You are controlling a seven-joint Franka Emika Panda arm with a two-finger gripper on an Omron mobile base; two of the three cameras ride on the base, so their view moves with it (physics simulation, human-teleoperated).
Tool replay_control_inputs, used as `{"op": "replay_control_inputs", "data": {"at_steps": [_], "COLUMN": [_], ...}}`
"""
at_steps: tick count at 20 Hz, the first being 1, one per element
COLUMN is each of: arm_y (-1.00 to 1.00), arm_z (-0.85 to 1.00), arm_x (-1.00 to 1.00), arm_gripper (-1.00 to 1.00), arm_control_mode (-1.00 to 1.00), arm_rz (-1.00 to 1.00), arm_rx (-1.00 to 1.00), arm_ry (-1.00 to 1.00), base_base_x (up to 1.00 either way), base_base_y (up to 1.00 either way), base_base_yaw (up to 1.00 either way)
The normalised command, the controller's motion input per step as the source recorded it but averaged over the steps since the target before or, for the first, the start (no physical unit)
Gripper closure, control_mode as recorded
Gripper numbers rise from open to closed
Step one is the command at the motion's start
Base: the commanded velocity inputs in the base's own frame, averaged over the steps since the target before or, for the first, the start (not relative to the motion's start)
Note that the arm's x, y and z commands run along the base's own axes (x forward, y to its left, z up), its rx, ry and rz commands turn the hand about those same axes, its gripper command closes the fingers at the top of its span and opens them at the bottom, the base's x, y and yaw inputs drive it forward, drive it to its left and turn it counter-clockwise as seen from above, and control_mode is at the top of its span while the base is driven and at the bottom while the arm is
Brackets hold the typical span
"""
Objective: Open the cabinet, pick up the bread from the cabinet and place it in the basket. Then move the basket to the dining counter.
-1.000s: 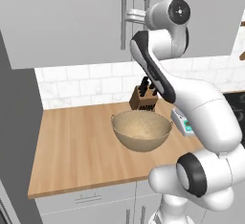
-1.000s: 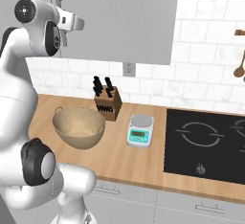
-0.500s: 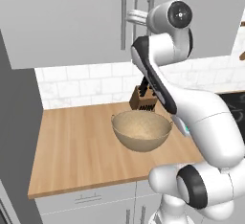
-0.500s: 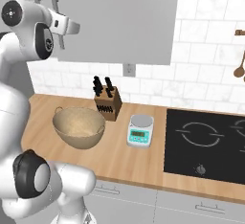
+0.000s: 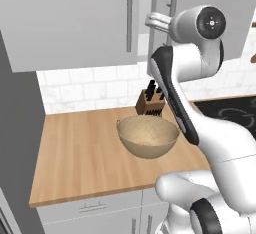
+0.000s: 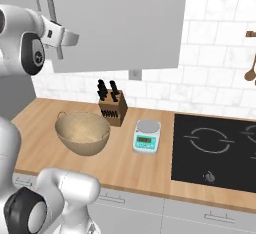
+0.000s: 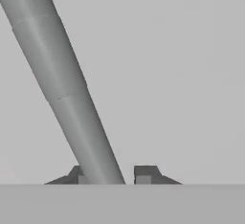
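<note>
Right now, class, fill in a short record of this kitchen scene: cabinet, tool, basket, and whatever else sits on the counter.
cabinet: right-hand door partly open, left-hand door shut
handle: silver bar, running between the tool's fingers
tool: raised to the right-hand cabinet door, fingers either side of the handle; grip cannot be judged
basket: on the wooden counter, nothing in it
knife block: behind the basket, by the wall
kitchen scale: right of the basket
cooktop: black, at the counter's right end
bread: cannot be seen
</note>
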Motion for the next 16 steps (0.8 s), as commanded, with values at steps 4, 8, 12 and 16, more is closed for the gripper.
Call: {"op": "replay_control_inputs", "data": {"at_steps": [4,8,12,16], "arm_y": [-0.49,-0.66,-0.87,-0.95], "arm_z": [0.28,0.14,0.0,0.0], "arm_x": [-1.0,-1.0,-1.0,-1.0], "arm_gripper": [1.0,1.0,1.0,1.0], "arm_control_mode": [-1.0,-1.0,-1.0,-1.0], "arm_rz": [-0.1,-0.1,-0.12,-0.11], "arm_rx": [0.1,0.09,0.11,0.12], "arm_ry": [0.03,0.04,0.0,0.0], "base_base_x": [0.0,0.0,0.0,0.0], "base_base_y": [0.0,0.0,0.0,0.0], "base_base_yaw": [0.0,0.0,0.0,0.0]}}
